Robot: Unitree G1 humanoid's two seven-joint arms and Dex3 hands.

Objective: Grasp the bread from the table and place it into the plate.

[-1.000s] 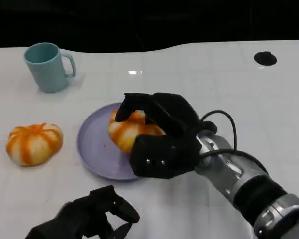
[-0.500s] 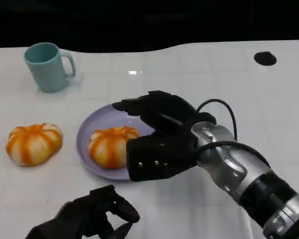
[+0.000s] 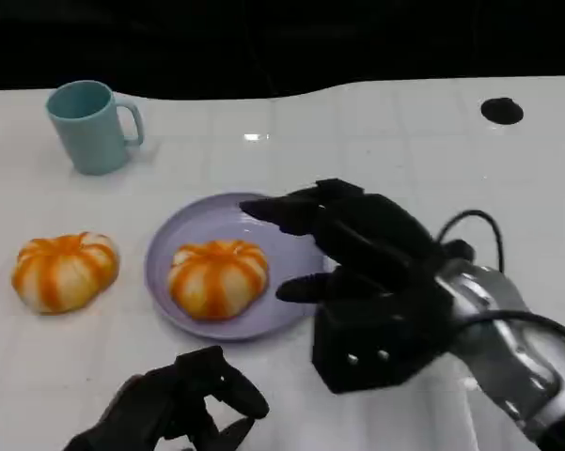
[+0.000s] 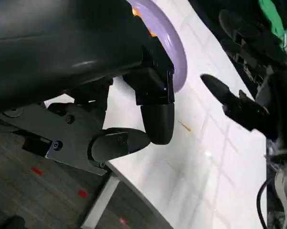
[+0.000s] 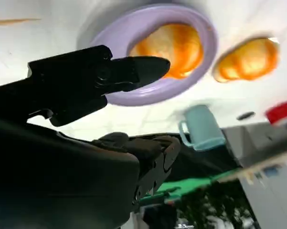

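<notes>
Resting on purple plate (image 3: 169, 246): orange-striped bread (image 3: 217, 276). Right hand (image 3: 362, 272) beside it, fingers spread, empty. Left hand (image 3: 174, 406) curled, empty.

One round orange-and-white striped bread (image 3: 216, 277) lies in the lilac plate (image 3: 291, 246), toward its left side. A second similar bread (image 3: 64, 271) lies on the table, near its left edge.

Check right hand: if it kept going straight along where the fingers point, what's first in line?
Probably the teal mug, past the round lilac plate; the right hand points up-left over it, behind the orange-striped bread roll. Height unclear.
</notes>
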